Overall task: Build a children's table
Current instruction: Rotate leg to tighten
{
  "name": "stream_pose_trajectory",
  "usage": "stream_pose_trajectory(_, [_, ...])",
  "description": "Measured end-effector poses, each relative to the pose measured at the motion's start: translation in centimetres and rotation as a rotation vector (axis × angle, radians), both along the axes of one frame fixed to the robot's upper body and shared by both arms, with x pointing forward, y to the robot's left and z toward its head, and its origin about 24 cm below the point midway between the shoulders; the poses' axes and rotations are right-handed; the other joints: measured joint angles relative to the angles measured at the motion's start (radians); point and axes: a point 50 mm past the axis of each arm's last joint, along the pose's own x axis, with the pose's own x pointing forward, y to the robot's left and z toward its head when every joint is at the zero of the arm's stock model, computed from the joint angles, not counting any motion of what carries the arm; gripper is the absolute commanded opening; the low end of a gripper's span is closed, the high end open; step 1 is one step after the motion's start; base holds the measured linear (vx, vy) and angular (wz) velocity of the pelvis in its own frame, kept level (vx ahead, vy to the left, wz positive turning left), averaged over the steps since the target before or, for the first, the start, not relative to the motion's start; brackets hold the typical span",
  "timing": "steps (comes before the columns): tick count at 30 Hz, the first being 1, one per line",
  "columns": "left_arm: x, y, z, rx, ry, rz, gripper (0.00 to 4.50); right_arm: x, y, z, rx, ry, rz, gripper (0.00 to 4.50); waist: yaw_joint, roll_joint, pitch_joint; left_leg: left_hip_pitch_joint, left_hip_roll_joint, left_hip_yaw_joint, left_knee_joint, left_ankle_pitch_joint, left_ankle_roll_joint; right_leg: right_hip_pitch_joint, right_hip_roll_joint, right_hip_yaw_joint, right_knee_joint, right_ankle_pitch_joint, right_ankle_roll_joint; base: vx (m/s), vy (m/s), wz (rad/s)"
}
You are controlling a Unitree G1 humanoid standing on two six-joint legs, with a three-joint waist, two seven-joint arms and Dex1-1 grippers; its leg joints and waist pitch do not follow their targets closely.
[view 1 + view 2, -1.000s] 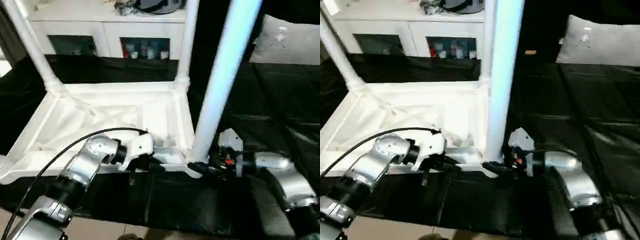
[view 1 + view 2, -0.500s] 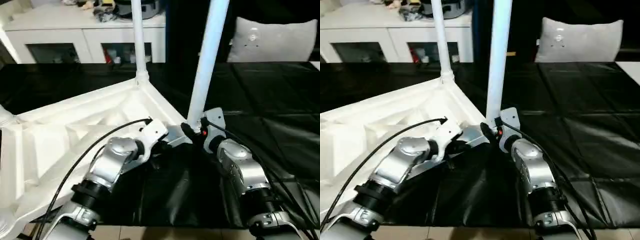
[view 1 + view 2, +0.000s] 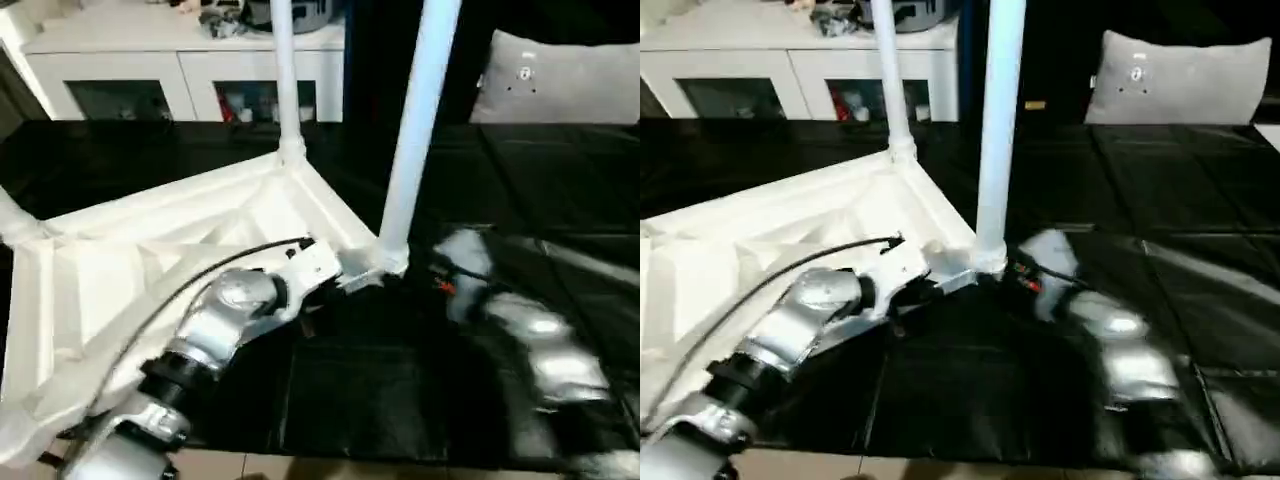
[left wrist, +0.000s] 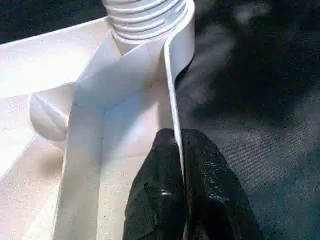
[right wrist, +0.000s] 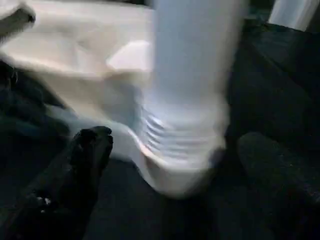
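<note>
The white plastic tabletop (image 3: 190, 250) lies upside down on the black-covered work surface (image 3: 540, 190), its ribbed underside facing up, a grid of thin moulded walls and triangular braces inside a raised rim. Smooth, tapered white tube legs stand upright in its round corner sockets: the near leg (image 3: 415, 130) rises from the corner closest to the robot's right arm, the far leg (image 3: 284, 75) from the corner beyond it, and a third leg (image 3: 12, 215) shows at the tabletop's left corner. In the left wrist view the near leg's base is ringed with screw-like ridges where it seats in the socket (image 4: 145, 20). The left gripper (image 4: 181, 195) is closed, its two black, matte fingers pinching the thin rim wall of the tabletop just beside that corner socket, one finger inside the rim and one outside. The right gripper (image 5: 175, 165) stands wide open, its fingers (image 5: 87, 155) set apart on either side of the near leg's ridged base, holding nothing. A white cabinet (image 3: 190, 70) with glass-fronted compartments stands beyond the work surface, and a grey cushion (image 3: 560, 80) sits at its far right.
</note>
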Motion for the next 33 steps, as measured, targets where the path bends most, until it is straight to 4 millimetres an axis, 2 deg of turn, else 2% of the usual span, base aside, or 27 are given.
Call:
stream_pose_trajectory(2, [-0.1,0.7,0.0,0.009,0.005,-0.038,0.00,-0.2,-1.0,0.9,-0.013,-0.019,0.036,4.45,0.000,-0.001,0.001,0.000,0.001,0.000,-0.001,0.000,0.000,0.000,0.001,-0.001,0.000,0.002,-0.003,0.000,0.000,0.00])
stream_pose_trajectory(6, [-0.7,1.4,0.1,0.007,0.029,-0.172,0.00,-0.6,-1.8,1.8,-0.068,-0.050,0.140,4.45,0.006,-0.001,0.000,-0.003,0.001,0.000,-0.001,0.002,0.003,-0.002,0.001,-0.001,-0.001,0.001,-0.003,0.000,0.000,0.00])
stream_pose_trajectory(10, [-1.3,1.8,0.4,0.011,0.050,-0.305,0.00,-1.1,-1.7,2.1,-0.093,-0.015,0.287,4.45,0.031,-0.001,0.000,-0.008,0.001,0.000,0.003,0.002,0.008,-0.009,0.000,-0.001,0.000,0.000,-0.004,0.000,0.000,0.00])
stream_pose_trajectory(13, [-1.2,2.2,0.7,0.045,0.057,-0.378,0.00,-1.3,-0.7,2.2,-0.103,0.006,0.403,4.45,0.038,-0.001,0.000,-0.015,0.001,0.000,0.008,0.001,0.009,-0.015,0.000,-0.001,0.004,0.000,-0.004,0.000,0.000,0.00])
stream_pose_trajectory(15, [-1.3,2.2,0.7,0.055,0.061,-0.408,0.00,-1.6,-0.1,1.8,-0.106,0.032,0.460,4.10,0.042,-0.001,0.000,-0.014,0.001,0.000,0.009,0.001,0.009,-0.015,0.000,-0.001,0.004,0.001,-0.005,0.000,0.000,0.00])
stream_pose_trajectory(18, [-1.5,2.1,0.7,0.062,0.066,-0.452,0.00,-1.9,0.7,1.3,-0.098,0.056,0.514,4.08,0.047,-0.002,0.000,-0.014,0.001,0.000,0.010,0.001,0.009,-0.014,-0.001,-0.001,0.004,0.002,-0.006,0.000,0.000,0.00])
stream_pose_trajectory(20, [-1.6,2.0,0.7,0.065,0.071,-0.481,0.00,-2.0,1.1,1.1,-0.084,0.068,0.535,3.79,0.051,-0.002,0.000,-0.013,0.001,0.000,0.010,0.001,0.009,-0.013,-0.001,-0.001,0.004,0.002,-0.006,0.000,0.000,0.00])
stream_pose_trajectory(23, [-1.5,2.0,0.7,0.067,0.071,-0.495,0.00,-1.9,1.6,0.8,-0.070,0.087,0.560,3.63,0.054,-0.003,0.000,-0.013,0.001,0.000,0.010,0.001,0.009,-0.013,-0.001,-0.001,0.005,0.002,-0.006,0.000,0.000,0.00])
stream_pose_trajectory(29, [-1.4,2.0,0.8,0.071,0.073,-0.508,0.00,-1.9,2.0,0.7,-0.037,0.099,0.579,2.98,0.056,-0.003,0.000,-0.014,0.001,0.000,0.010,0.001,0.009,-0.014,-0.001,-0.001,0.005,0.002,-0.006,0.000,0.000,0.00])
stream_pose_trajectory(33, [-1.4,2.0,0.7,0.071,0.077,-0.517,0.00,-2.1,2.0,0.6,-0.026,0.112,0.584,2.79,0.058,-0.002,-0.001,-0.013,0.001,0.000,0.010,0.001,0.009,-0.014,-0.001,-0.001,0.006,0.002,-0.006,0.000,0.000,0.00])
